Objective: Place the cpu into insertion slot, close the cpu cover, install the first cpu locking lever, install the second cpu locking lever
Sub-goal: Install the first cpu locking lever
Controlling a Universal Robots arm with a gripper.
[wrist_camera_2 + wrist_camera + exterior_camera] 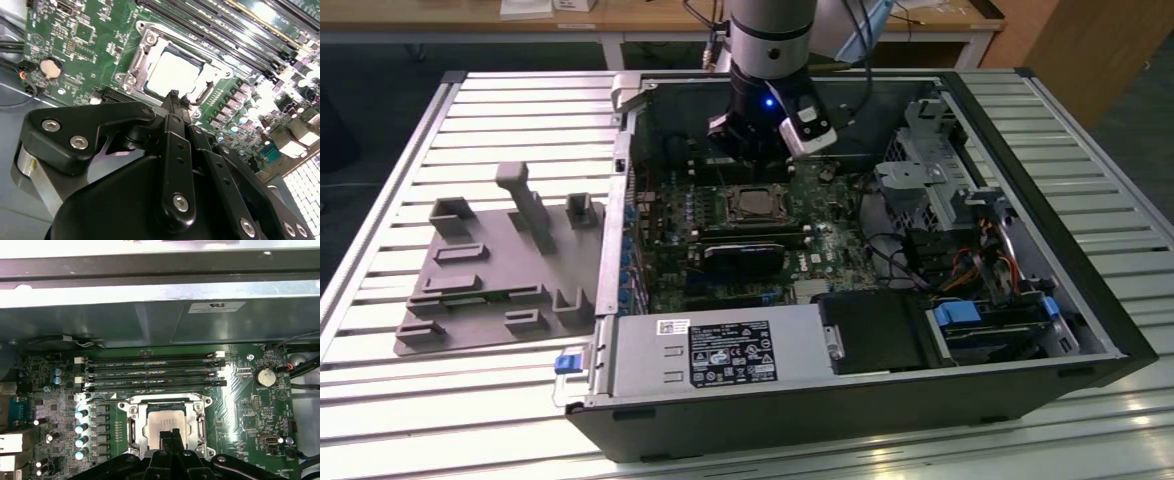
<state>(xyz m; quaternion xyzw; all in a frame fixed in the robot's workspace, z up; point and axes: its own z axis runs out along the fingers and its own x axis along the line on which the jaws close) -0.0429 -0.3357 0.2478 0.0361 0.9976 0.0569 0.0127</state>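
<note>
- The cpu (162,421) is sitting in the insertion slot (131,427), silvery top facing up.
- The cpu cover (165,401) looks to be lying flat on the slot, framing the chip.
- The gripper (173,96) has its jaws pinched together with nothing in them, tips right at the slot's edge.
- The memory slots (150,371) run just beside the insertion slot.
</note>
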